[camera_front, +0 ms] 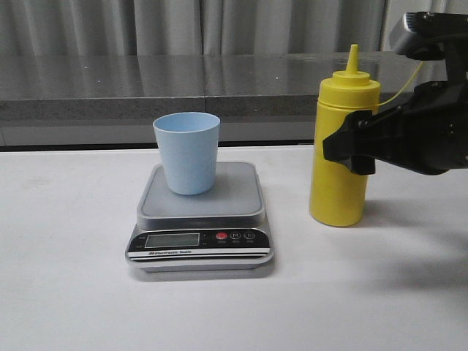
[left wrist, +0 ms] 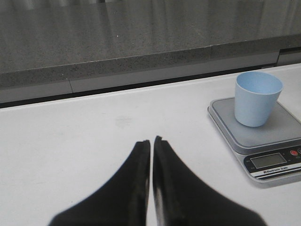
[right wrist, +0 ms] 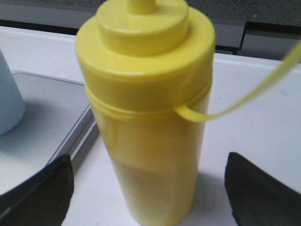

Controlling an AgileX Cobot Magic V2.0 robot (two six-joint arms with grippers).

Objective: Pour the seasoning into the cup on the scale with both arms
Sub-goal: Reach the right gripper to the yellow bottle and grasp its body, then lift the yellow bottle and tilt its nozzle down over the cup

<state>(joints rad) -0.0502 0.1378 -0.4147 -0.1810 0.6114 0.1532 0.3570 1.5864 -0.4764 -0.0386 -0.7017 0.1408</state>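
Two task items share the white table (camera_front: 66, 292) in the front view: the cup (camera_front: 187, 151) standing upright on the scale (camera_front: 201, 217), toward the back left of its platform, and the bottle (camera_front: 341, 142) upright on the table just right of the scale. The right gripper (camera_front: 351, 148) reaches in from the right at the bottle's mid-height, a black finger in front of the bottle's body; whether it presses the plastic can't be told from here. The cap tether (camera_front: 402, 89) trails off to the right.

Left wrist view now: the left gripper (left wrist: 151, 143) hangs over bare table, fingers together with only a slit between them, nothing held. Cup and scale sit well off to the side.

Right wrist view: the bottle fills the middle, standing between the two fingertips (right wrist: 42, 188), and both are clearly apart from its sides, so the right claw is spread wide, not gripping. The scale's corner and the cup's edge show just beside the bottle.
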